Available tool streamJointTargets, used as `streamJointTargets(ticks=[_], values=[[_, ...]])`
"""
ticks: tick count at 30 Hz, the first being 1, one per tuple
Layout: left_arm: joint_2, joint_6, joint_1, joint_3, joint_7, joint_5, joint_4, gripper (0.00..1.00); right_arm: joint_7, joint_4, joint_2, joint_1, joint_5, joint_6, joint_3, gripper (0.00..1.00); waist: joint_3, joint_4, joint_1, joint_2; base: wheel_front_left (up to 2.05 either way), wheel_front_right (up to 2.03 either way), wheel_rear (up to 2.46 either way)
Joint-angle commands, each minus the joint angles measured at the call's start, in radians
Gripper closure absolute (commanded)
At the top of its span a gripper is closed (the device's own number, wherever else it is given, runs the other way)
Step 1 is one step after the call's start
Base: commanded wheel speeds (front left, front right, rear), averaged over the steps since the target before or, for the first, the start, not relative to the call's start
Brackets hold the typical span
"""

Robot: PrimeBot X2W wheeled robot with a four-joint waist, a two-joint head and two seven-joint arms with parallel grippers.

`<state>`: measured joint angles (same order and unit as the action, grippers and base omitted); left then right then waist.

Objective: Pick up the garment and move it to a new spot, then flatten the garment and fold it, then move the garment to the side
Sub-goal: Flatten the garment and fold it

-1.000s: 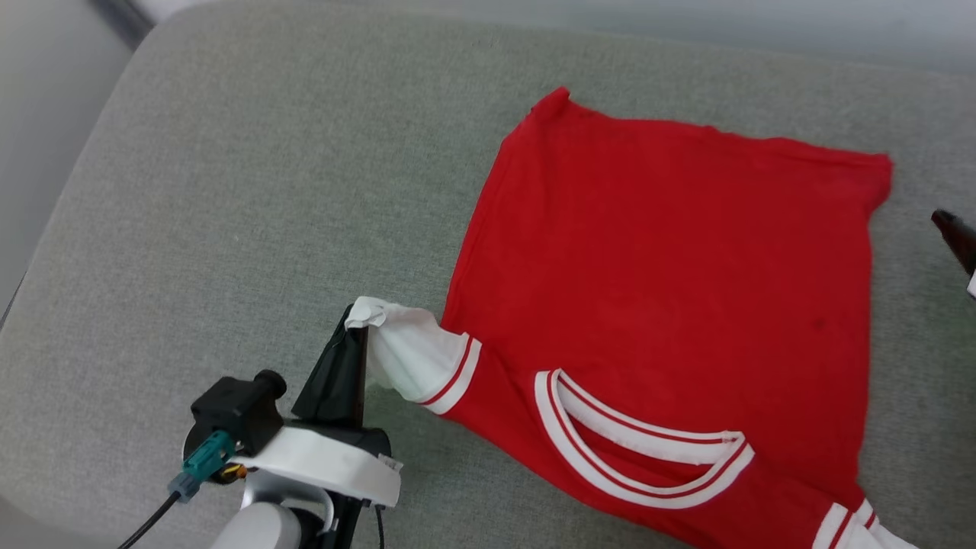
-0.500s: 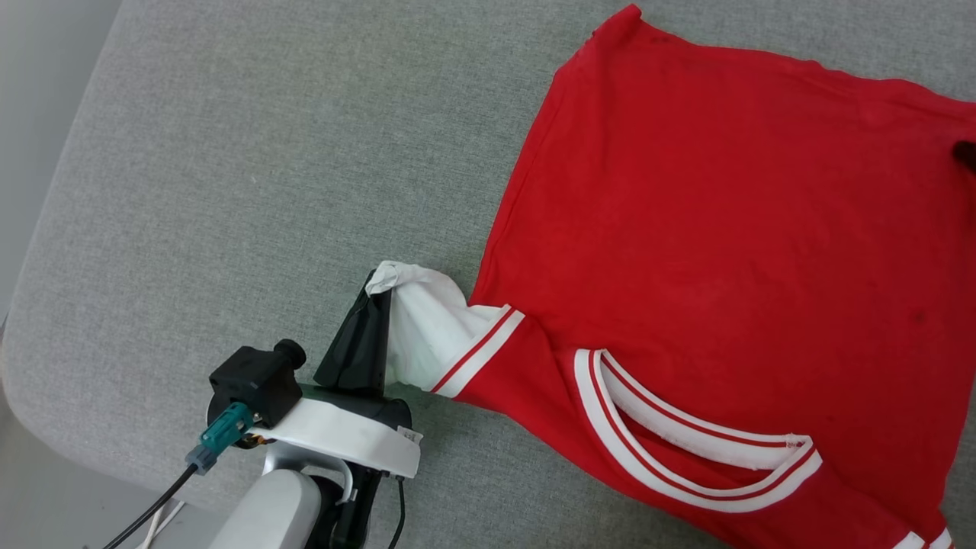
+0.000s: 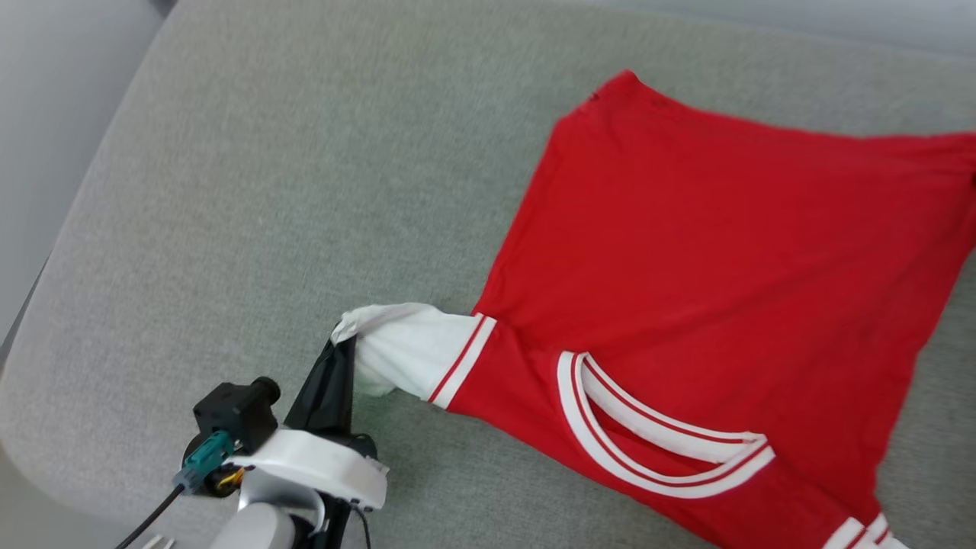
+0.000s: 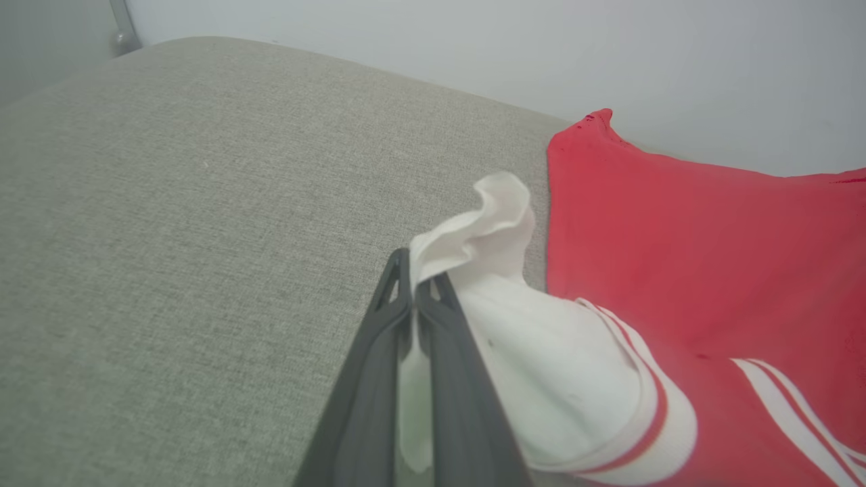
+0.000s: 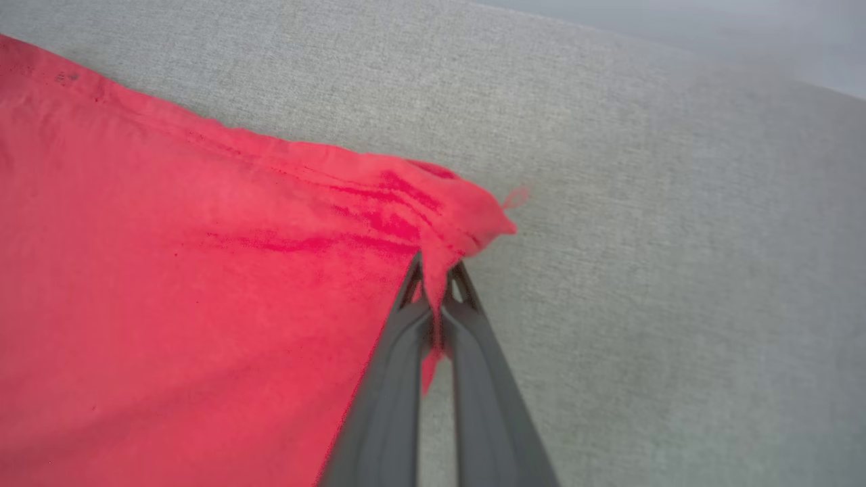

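The garment [image 3: 709, 252], a red shirt with white sleeves and striped trim, lies spread on the grey cushion [image 3: 267, 191], collar [image 3: 656, 450] nearest me. My left gripper [image 3: 341, 343] is shut on the tip of the white sleeve [image 3: 404, 351], lifting it off the cushion. In the left wrist view that gripper [image 4: 414, 277] pinches the white cloth [image 4: 487, 223] between its fingers. In the right wrist view my right gripper [image 5: 436, 270] is shut on the red hem corner [image 5: 467, 216] of the garment [image 5: 169, 270].
The cushion's rounded left edge [image 3: 46, 305] drops off toward a pale floor or wall. Bare grey fabric [image 3: 305, 152] stretches to the left of the shirt. A pale wall [image 4: 473, 47] stands behind the cushion.
The right gripper has closed on the shirt's far hem corner. The head camera has shifted; the left gripper keeps its hold on the sleeve, and the shirt looks pulled tauter.
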<state>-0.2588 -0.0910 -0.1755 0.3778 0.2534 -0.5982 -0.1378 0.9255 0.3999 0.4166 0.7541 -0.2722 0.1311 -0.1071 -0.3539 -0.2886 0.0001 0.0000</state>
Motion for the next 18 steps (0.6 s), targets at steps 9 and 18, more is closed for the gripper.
streamJointTargets(ticks=[9,18], values=[[-0.046,-0.060,0.119,-0.057,-0.009,-0.033,-0.003,1.00,0.074,-0.178,0.066,-0.324,-0.084,-0.001,-0.025,1.00,0.209,0.158,-0.0001,0.0000,0.00,0.00,0.00],[-0.078,-0.108,0.207,-0.099,-0.035,-0.059,0.001,1.00,0.102,-0.293,-0.045,-0.758,-0.113,-0.001,-0.091,1.00,0.287,0.260,-0.0001,0.0000,0.00,0.00,0.00]])
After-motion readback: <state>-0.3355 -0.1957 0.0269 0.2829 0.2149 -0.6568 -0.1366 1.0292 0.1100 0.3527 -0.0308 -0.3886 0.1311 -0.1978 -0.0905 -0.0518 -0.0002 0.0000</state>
